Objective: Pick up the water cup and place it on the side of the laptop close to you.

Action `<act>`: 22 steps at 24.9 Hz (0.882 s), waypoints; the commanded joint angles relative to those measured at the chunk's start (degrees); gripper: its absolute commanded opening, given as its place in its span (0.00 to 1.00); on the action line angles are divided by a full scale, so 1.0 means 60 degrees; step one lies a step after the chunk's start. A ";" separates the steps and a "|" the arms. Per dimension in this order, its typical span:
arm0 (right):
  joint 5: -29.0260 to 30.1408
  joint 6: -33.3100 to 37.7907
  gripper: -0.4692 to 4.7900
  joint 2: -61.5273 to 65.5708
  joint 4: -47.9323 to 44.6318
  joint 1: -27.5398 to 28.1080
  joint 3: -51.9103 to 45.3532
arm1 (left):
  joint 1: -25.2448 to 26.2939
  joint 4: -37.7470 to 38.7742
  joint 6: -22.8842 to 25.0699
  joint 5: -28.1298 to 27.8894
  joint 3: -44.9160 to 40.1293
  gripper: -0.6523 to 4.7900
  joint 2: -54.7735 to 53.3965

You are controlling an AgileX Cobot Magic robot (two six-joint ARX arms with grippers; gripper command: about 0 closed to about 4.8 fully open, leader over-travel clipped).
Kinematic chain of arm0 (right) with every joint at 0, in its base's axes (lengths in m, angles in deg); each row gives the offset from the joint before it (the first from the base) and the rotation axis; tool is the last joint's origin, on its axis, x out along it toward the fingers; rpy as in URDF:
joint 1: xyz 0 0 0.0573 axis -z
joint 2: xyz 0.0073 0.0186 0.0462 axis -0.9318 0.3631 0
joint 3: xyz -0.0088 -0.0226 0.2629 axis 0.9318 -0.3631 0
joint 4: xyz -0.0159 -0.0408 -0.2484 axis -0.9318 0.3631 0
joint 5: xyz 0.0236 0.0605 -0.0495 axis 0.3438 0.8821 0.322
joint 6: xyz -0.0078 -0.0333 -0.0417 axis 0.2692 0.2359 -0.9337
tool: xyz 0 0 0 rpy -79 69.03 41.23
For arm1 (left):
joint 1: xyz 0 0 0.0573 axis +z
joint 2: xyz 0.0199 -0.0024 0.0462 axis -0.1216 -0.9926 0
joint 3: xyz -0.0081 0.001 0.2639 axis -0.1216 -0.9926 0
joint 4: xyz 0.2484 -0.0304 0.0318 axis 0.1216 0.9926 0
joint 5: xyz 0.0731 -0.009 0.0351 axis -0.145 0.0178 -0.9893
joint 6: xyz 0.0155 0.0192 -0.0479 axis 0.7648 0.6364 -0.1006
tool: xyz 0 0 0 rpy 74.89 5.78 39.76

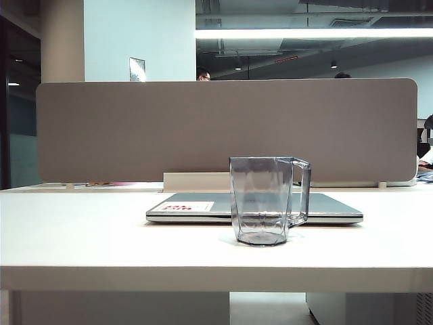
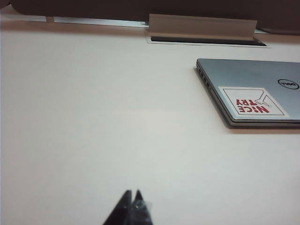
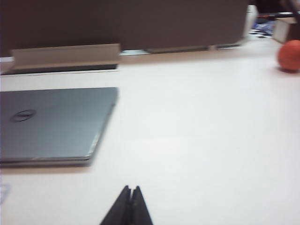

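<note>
Exterior view: water cup (image 1: 265, 201) upright on tabletop (image 1: 81, 230) at laptop's (image 1: 203, 207) six o'clock edge, apparently placed; left wrist view: left gripper (image 2: 131, 197) jaws closed, empty; right wrist view: right gripper (image 3: 129, 193) likewise closed, empty, clear of laptop.

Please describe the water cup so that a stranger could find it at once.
On the white table lies a closed grey laptop. Just in front of it, on the near side, stands the water cup: clear, bluish-grey, with faceted sides and a squared handle.
</note>
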 commanded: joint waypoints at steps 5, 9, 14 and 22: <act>0.0940 0.0251 0.08 -0.0015 -0.0208 0.0579 -0.0055 | 0.0022 0.0091 -0.0015 0.0047 0.0022 0.11 -0.0011; 0.0871 0.0175 0.08 -0.0015 -0.0186 0.0550 -0.0055 | 0.0022 0.0091 -0.0015 0.0047 0.0022 0.11 -0.0011; 0.0874 0.0178 0.08 -0.0015 -0.0131 0.0546 -0.0055 | 0.0022 0.0091 -0.0015 0.0047 0.0022 0.11 -0.0011; 0.0965 0.0178 0.08 -0.0015 0.0062 0.0543 -0.0055 | 0.0022 0.0091 -0.0015 0.0047 0.0022 0.11 -0.0011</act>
